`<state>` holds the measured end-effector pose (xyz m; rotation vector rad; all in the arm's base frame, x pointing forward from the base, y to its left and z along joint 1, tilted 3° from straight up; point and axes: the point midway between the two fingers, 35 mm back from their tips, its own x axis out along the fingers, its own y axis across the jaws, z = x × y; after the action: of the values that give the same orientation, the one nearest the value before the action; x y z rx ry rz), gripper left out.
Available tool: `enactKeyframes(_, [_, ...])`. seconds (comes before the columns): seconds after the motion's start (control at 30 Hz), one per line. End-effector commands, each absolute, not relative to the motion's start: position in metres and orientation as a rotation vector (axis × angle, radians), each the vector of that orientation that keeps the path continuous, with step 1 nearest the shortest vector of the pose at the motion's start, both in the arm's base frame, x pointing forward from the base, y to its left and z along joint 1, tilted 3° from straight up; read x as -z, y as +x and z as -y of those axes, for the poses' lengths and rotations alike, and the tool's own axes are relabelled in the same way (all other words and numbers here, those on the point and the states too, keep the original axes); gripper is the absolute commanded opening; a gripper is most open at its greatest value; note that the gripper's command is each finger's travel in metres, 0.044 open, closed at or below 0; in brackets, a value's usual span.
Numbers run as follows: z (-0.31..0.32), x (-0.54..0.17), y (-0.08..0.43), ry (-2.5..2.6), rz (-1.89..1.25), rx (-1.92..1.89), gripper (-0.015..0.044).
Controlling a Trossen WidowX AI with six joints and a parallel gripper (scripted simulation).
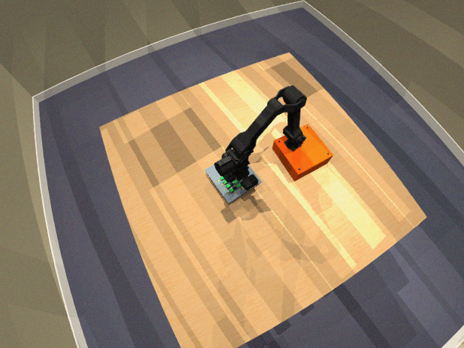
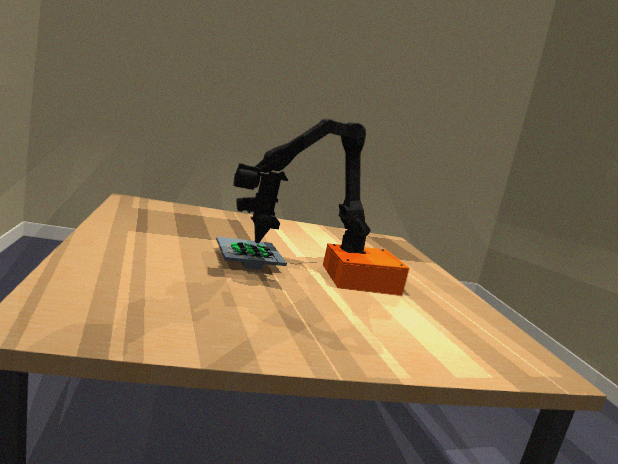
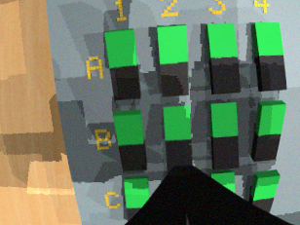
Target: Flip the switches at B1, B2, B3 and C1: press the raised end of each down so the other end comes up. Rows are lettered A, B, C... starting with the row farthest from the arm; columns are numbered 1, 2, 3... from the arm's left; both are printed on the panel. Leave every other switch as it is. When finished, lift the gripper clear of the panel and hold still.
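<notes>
The grey-blue switch panel [image 1: 230, 198] [image 2: 278, 259] [image 3: 70, 89] carries rows A to C and columns 1 to 4 of green-and-black rocker switches. My gripper [image 2: 257, 241] [image 3: 182, 175] is shut and empty, pointing down. In the wrist view its tips overlap the black near end of switch B2 [image 3: 177, 125]; contact is unclear. Switch B1 [image 3: 130, 128] is left of B2, and switch B3 [image 3: 224, 121] is right. Switch C1 [image 3: 136, 193] shows partly at the lower left. Switch C2 is hidden behind the fingers. Which ends are raised is hard to tell under the shadows.
Row A's switches, such as A2 [image 3: 172, 45], lie beyond row B. Switches B4 [image 3: 271, 118] and C4 [image 3: 266, 186] stand at the right, with C3 [image 3: 224, 179] partly covered. The orange base [image 1: 313, 150] [image 2: 372, 275] stands on the wooden table [image 1: 180, 240] [image 2: 165, 320].
</notes>
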<state>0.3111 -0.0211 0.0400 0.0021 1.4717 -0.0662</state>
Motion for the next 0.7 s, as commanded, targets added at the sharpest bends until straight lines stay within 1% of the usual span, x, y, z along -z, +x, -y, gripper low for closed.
enactKeyframes(0.0, [0.021, -0.034, 0.31, -0.003, -1.482, 0.062, 0.0])
enactKeyframes(0.67, [0.022, -0.022, 0.311, -0.003, -1.482, 0.062, 0.0])
